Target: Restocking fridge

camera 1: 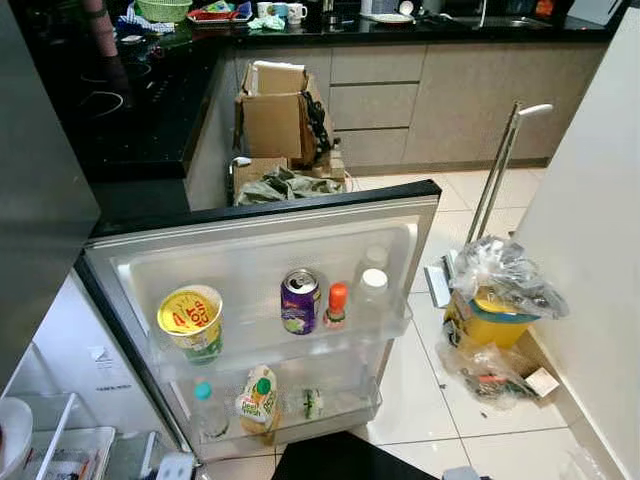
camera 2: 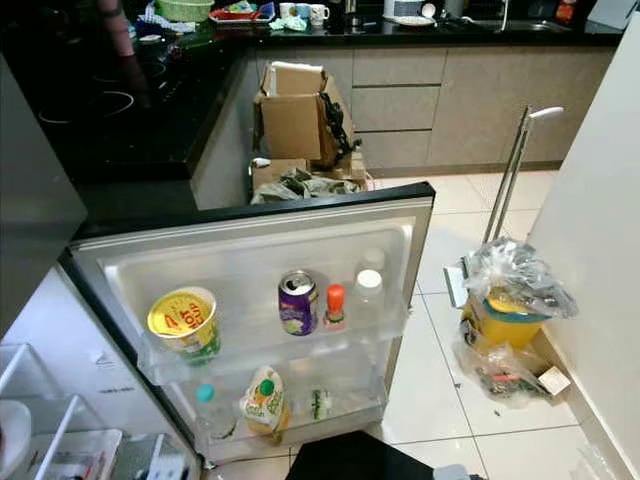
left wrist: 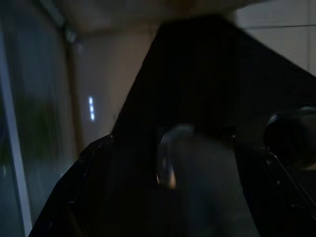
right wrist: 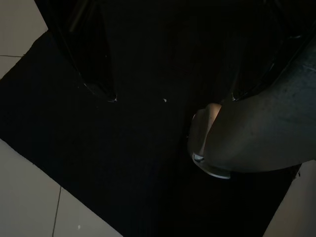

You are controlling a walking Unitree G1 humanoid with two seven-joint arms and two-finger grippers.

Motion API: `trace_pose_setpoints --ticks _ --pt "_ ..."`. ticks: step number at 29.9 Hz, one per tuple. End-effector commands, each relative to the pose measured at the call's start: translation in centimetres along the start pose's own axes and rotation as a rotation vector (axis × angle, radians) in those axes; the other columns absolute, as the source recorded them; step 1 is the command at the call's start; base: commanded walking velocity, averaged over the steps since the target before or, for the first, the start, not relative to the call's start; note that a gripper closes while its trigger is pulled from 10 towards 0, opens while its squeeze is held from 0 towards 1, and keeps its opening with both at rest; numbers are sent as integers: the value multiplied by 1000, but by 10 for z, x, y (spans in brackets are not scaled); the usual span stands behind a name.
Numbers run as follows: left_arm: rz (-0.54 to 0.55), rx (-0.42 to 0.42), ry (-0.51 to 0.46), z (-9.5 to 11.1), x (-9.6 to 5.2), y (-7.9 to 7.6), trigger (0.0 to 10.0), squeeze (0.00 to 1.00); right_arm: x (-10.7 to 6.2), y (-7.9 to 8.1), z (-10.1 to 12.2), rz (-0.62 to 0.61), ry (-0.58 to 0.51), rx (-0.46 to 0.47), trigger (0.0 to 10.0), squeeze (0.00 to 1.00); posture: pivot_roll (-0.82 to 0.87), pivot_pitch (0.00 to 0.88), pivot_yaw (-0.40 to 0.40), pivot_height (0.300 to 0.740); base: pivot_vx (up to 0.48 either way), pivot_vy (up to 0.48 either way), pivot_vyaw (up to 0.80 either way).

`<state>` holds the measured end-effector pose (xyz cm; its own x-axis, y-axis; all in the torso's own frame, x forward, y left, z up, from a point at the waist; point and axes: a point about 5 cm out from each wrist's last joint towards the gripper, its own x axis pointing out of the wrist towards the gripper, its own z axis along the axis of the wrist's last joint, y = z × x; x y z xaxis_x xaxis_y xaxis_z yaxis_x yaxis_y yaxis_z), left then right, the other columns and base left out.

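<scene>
Black matting on the tiled floor lies closest, at the foot of the open fridge door. Its upper rack holds a yellow cup, a purple can, an orange-capped bottle and a white-capped bottle, all upright, with room between cup and can. Both arms hang low beneath that rack; whether the right claw or the left is open or closed cannot be told, and neither looks nearer.
</scene>
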<state>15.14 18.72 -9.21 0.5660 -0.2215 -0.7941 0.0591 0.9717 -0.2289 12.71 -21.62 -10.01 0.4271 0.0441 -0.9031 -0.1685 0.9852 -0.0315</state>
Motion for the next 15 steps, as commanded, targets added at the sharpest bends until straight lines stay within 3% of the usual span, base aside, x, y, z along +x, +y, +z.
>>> trace_pose_setpoints --ticks 1,4,8,15 --pt "3 10 36 -10 -2 -1 10000 0 0 11 -10 39 41 -18 10000 0 -36 28 41 740 0 0 0" --pt "12 14 53 -13 -2 -1 10000 0 -1 9 -14 25 55 -25 10000 0 -37 14 39 740 0 0 0" --pt "16 -1 117 -32 -4 -9 10000 0 -2 1 -15 7 60 -57 10000 0 -68 0 12 740 0 0 0" --pt "23 -11 115 -36 -2 -17 10000 0 -3 -14 -2 -13 32 -78 10000 0 -51 0 -57 740 0 0 0"
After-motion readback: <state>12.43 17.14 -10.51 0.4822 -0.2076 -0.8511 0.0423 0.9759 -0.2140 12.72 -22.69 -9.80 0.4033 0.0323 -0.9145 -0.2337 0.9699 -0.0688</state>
